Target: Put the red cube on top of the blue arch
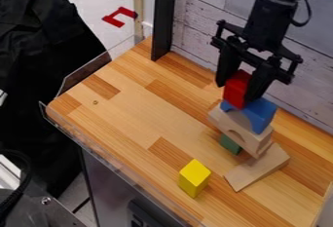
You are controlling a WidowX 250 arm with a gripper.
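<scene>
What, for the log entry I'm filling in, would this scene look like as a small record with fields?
held: red cube, between the fingers of the black hand
target: blue arch, high on the stack
cube position: at the blue arch's upper end; whether it touches or rests on it, cannot tell
under the arch: plain wooden arch
lower in stack: green block
stack's foot: flat plain wooden piece
apart from stack: yellow block
surface: wooden tabletop
release: not yet made
</scene>
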